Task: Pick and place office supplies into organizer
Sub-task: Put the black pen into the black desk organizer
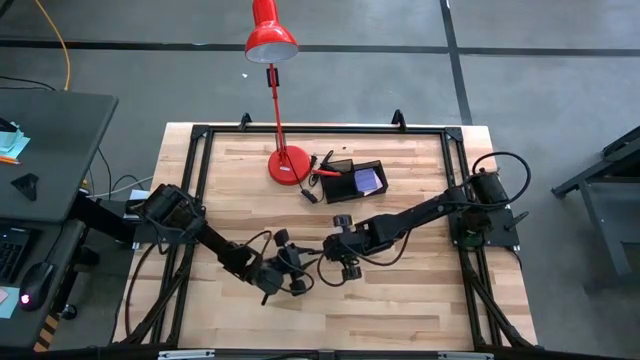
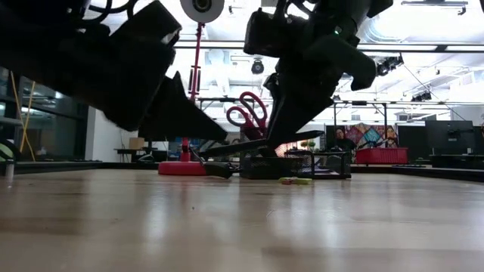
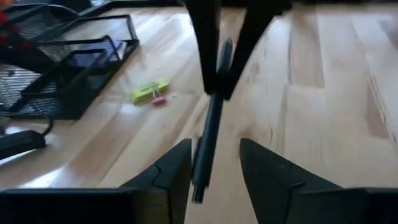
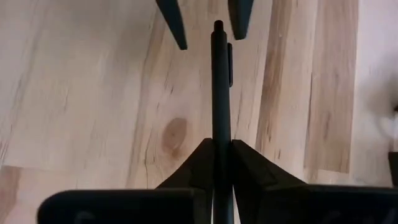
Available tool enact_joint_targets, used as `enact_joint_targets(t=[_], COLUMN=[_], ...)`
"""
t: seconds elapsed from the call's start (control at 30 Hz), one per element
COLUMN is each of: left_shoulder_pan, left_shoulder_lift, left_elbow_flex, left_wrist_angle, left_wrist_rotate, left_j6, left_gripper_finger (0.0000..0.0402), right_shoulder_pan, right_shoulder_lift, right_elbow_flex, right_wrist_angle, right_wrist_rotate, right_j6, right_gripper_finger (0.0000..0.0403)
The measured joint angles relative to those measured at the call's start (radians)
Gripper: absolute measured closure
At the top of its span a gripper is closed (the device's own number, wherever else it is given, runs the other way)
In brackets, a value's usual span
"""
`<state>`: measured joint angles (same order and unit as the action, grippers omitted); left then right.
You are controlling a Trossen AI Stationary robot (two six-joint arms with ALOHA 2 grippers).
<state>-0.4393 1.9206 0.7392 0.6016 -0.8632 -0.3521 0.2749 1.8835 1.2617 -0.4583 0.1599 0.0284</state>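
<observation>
Two pincers are met over the middle of the wooden counter [image 1: 400, 290], near its front half, with one thin dark pen [image 4: 221, 93] stretched between them. The left pincer [image 1: 298, 268] is reached in from the left side; in its own wrist view its fingers [image 3: 168, 177] are seen spread apart, the pen's end lying in the gap between them without being pressed by either. The right pincer [image 1: 337, 262] is brought in from the right, and its fingers [image 4: 249, 165] are clamped together on the pen, whose barrel is gripped tightly between the two pads. Farther back on the counter, the black mesh organizer [image 1: 352, 181] is set just beside the round base of the red desk lamp [image 1: 288, 163]; red-handled scissors [image 2: 248, 113] are stood upright in it, and a purple-blue pad [image 1: 368, 180] is lodged in its right compartment. A tiny yellow piece [image 3: 149, 92] is left lying on the bare wood just beside the organizer.
</observation>
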Motion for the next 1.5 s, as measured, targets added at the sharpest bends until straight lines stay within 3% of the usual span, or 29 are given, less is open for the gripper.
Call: enact_joint_targets(t=[0.17,0.37,0.5,0.67,0.77,0.9,1.07,1.33,1.5], left_shoulder_pan=[-0.011,-0.03,-0.04,-0.032,-0.033,-0.025,-0.026,-0.026,-0.026], left_shoulder_lift=[-0.023,-0.087,-0.133,-0.168,-0.17,-0.23,-0.262,-0.271,-0.271], left_elbow_flex=[0.0,-0.04,-0.122,-0.29,-0.404,-0.468,-0.449,-0.44,-0.441], left_wrist_angle=[-0.07,-0.06,0.192,0.693,0.944,0.962,0.962,0.962,0.962], left_wrist_rotate=[-0.11,-0.111,-0.021,0.187,0.207,0.275,0.366,0.322,0.262], left_j6=[-0.059,-0.076,0.054,0.25,0.354,0.402,0.506,0.771,0.846], left_gripper_finger=[0.0266,0.0257,0.0248,0.0236,0.0232,0.0231,0.023,0.0229,0.0229], right_shoulder_pan=[0.0,-0.001,-0.001,0.004,0.015,0.028,0.041,0.097,0.137], right_shoulder_lift=[0.0,0.0,0.0,0.0,0.0,-0.001,-0.027,-0.103,-0.139], right_elbow_flex=[0.0,0.0,0.0,0.0,-0.001,-0.001,-0.001,-0.001,-0.001], right_wrist_angle=[-0.022,-0.019,-0.006,0.011,0.026,0.06,0.139,0.207,0.252], right_wrist_rotate=[0.053,0.071,0.076,0.121,0.175,0.247,0.287,0.415,0.418], right_j6=[-0.003,-0.003,-0.006,-0.008,-0.01,-0.033,-0.044,-0.072,-0.09], right_gripper_finger=[0.0387,0.0382,0.0376,0.0382,0.0384,0.0379,0.0383,0.0379,0.0386])
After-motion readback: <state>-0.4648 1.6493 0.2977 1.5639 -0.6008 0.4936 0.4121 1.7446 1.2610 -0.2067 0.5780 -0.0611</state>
